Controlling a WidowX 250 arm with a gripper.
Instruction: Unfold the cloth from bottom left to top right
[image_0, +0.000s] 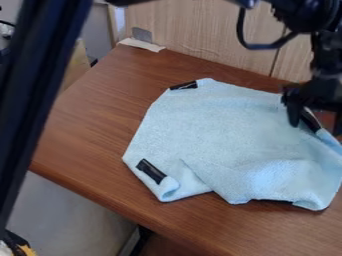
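Cloth (214, 135): light blue, positioned on the brown table (87, 125), from the centre to the right side. Camera view: the cloth lies partly spread, with an irregular outline. A fold runs from its near-left part to the near edge, and the near-left corner curls upward. The near-right part is raised and rumpled. Black strips are located at the far-left corner (184, 85), near the near-left corner (151, 171) and at the right edge (310, 120). Gripper (316, 126): located at the right edge of the cloth, pointing down; its fingers are set wide apart, one to each side of the right-edge strip. Wood-grain panel (200, 30): upright, behind the table's far edge.
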